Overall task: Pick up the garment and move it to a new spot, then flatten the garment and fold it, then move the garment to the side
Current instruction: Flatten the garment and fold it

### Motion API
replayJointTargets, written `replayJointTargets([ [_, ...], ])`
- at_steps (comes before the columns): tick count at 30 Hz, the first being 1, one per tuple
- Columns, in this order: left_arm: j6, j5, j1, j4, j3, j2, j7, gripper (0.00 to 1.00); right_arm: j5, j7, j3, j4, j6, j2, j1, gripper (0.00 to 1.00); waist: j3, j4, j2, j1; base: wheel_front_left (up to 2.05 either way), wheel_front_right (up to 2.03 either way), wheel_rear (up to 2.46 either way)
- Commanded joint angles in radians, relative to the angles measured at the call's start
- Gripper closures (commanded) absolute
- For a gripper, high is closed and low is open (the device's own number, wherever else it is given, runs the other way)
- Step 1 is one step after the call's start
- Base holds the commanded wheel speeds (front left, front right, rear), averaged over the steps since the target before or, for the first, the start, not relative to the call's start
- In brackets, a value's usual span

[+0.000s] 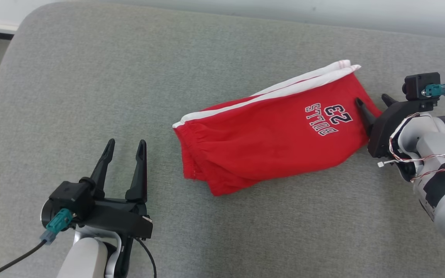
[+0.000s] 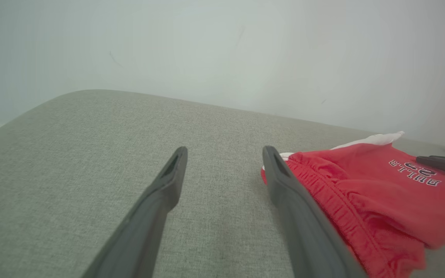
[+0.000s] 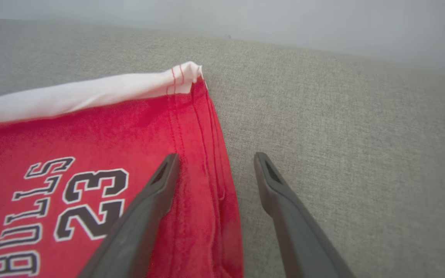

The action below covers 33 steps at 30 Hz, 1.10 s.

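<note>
L gripper [image 1: 126, 146] sat spread wide over grey cushion [image 1: 91, 69], apart from folded red shorts [image 1: 269, 146] lying right of ctr. R gripper [image 1: 371, 99] was spread too, one finger over shorts' hem.

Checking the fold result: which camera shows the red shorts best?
Head view: the shorts lie whole on the grey cushion, waistband to hem, with white stripe and print. The left wrist view gives the waistband end at a low angle; the right wrist view gives a close-up of the hem corner and print.
</note>
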Motion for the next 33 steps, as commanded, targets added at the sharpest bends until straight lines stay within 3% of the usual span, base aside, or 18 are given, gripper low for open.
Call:
replayJointTargets([
  [1, -0.007, 0.019, 0.010, 0.000, 0.013, -0.009, -0.002, 0.00, 0.006, 0.008, 0.007, 0.008, -0.003, -0.001, -0.010, 0.00, 0.005, 0.013, 0.0000, 0.0001, 0.00, 0.00, 0.00],
  [7, -0.022, 0.054, 0.019, 0.009, 0.053, -0.045, -0.002, 0.00, 0.030, 0.164, 0.044, 0.065, -0.003, 0.018, 0.000, 0.00, 0.001, 0.033, 0.0000, 0.0001, 0.00, 0.00, 0.00],
  [8, -0.023, 0.057, 0.021, 0.010, 0.057, -0.050, -0.002, 0.00, 0.032, 0.184, 0.050, 0.067, -0.002, 0.021, 0.001, 0.15, -0.002, 0.035, 0.0000, 0.0001, 0.00, 0.00, 0.00],
  [9, -0.024, 0.062, 0.022, 0.012, 0.060, -0.053, -0.002, 0.00, 0.039, 0.196, 0.053, 0.064, -0.001, 0.022, 0.001, 0.54, -0.004, 0.036, 0.0000, 0.0001, 0.00, 0.00, 0.00],
  [10, -0.024, 0.064, 0.025, 0.014, 0.064, -0.054, -0.002, 0.00, 0.043, 0.201, 0.055, 0.057, -0.001, 0.024, 0.000, 1.00, -0.008, 0.036, 0.0000, 0.0001, 0.00, 0.00, 0.00],
  [15, -0.022, 0.069, 0.051, 0.029, 0.057, -0.058, -0.002, 0.00, 0.080, 0.245, 0.068, 0.028, -0.001, 0.025, 0.019, 1.00, -0.047, 0.022, 0.0000, 0.0001, 0.00, 0.00, 0.00],
  [22, -0.022, 0.053, 0.113, 0.040, 0.056, -0.045, -0.002, 0.00, 0.123, 0.215, 0.093, -0.050, -0.001, -0.021, 0.072, 1.00, -0.135, -0.017, 0.0000, 0.0001, 0.00, 0.00, 0.00],
  [33, -0.022, 0.040, 0.202, 0.035, 0.063, -0.023, -0.002, 0.00, 0.246, 0.195, 0.124, -0.232, -0.001, -0.166, 0.275, 1.00, -0.231, -0.081, 0.0000, 0.0001, 0.00, 0.00, 0.00],
])
